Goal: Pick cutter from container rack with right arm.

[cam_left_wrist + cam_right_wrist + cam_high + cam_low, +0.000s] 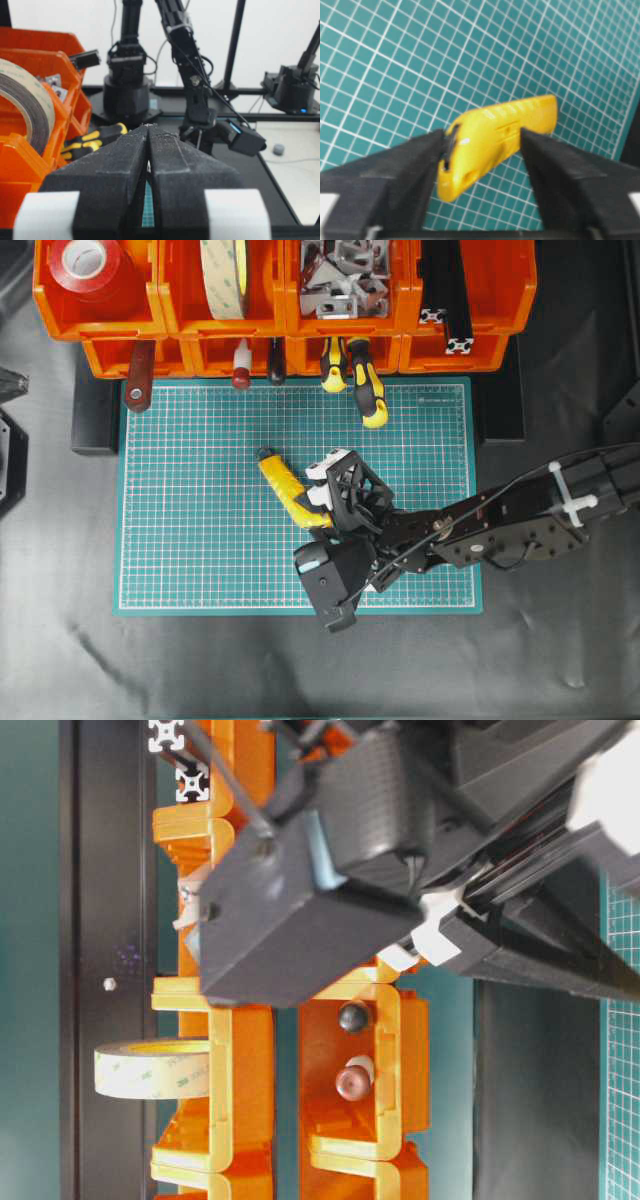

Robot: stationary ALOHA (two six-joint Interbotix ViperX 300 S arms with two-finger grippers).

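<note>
Black fingers (395, 170) flanking yellow cutter (495, 140), lying on green mat (395, 65)

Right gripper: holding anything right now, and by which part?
Unclear. The right gripper brackets the cutter mid-body on the mat; whether it grips cannot be told.

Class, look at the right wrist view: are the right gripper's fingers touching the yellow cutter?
Cannot tell. In the right wrist view the cutter lies between the right gripper's fingers; the left one overlaps its edge, the right one sits against it, with no plain gap or contact.
</note>
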